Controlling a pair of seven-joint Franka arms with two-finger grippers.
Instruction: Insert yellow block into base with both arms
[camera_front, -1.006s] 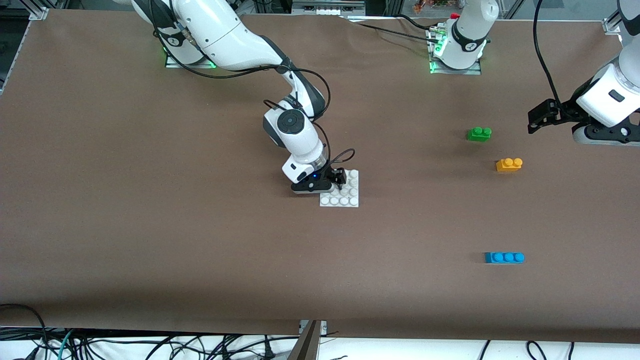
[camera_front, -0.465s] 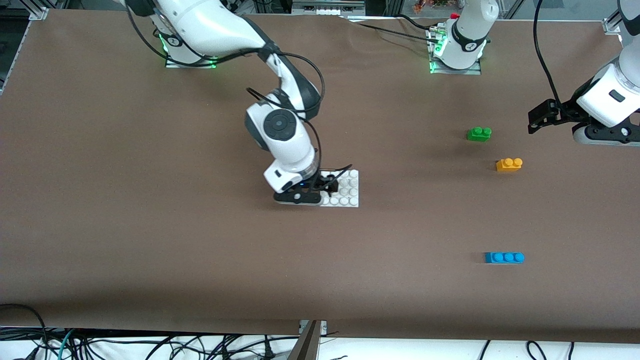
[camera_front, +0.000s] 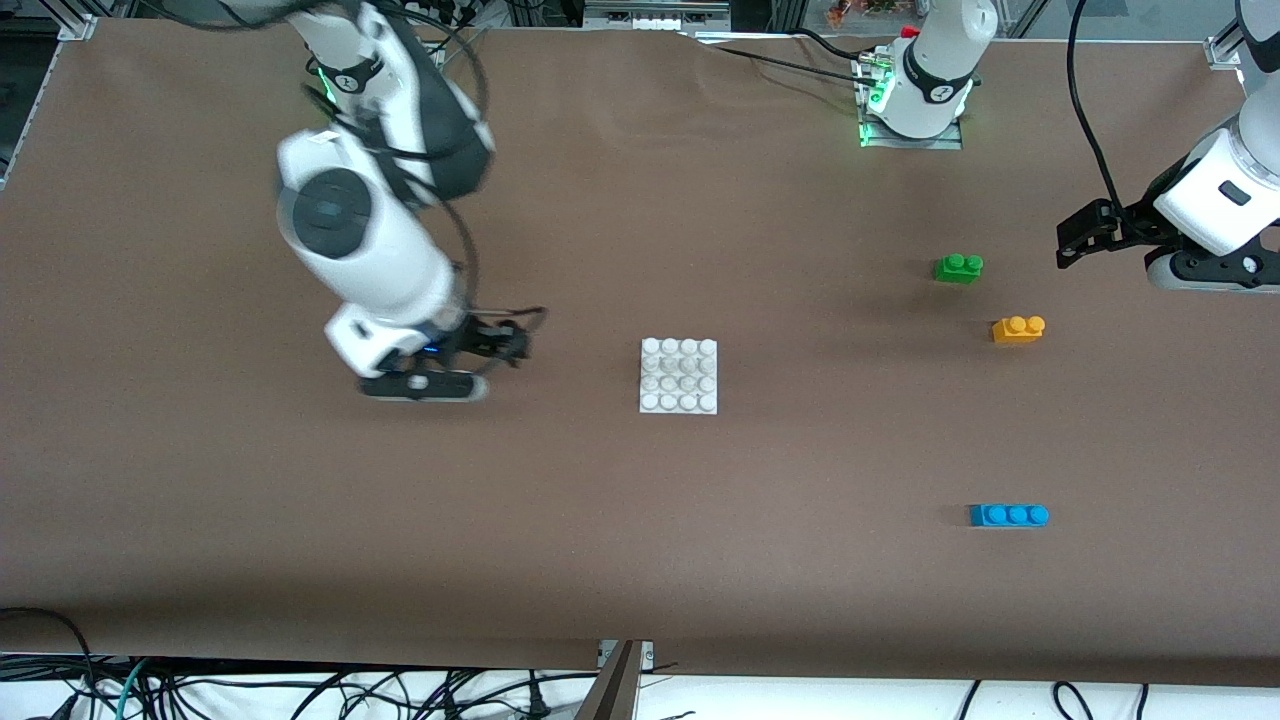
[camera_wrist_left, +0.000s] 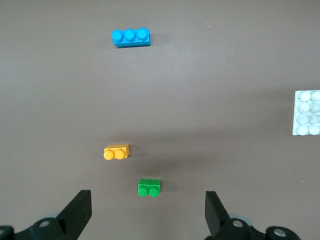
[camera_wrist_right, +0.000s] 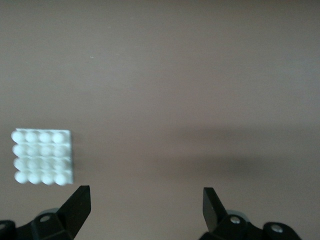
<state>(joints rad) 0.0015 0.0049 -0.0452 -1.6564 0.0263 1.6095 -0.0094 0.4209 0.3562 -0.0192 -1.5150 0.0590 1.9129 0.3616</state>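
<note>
The yellow block (camera_front: 1018, 329) lies on the table toward the left arm's end; it also shows in the left wrist view (camera_wrist_left: 116, 152). The white base (camera_front: 679, 375) lies flat mid-table with nothing on it, and shows in the right wrist view (camera_wrist_right: 42, 156) and at the edge of the left wrist view (camera_wrist_left: 306, 112). My right gripper (camera_front: 510, 345) is open and empty, over bare table between the base and the right arm's end (camera_wrist_right: 145, 197). My left gripper (camera_front: 1075, 240) is open and empty, up over the table's left-arm end (camera_wrist_left: 147, 202), and waits.
A green two-stud brick (camera_front: 958, 268) lies a little farther from the front camera than the yellow block (camera_wrist_left: 149, 187). A blue three-stud brick (camera_front: 1009, 515) lies nearer to the front camera (camera_wrist_left: 131, 37). Brown mat covers the table.
My right gripper has left the base and swung away toward the right arm's end of the table. The base stays in place. The left arm has not moved.
</note>
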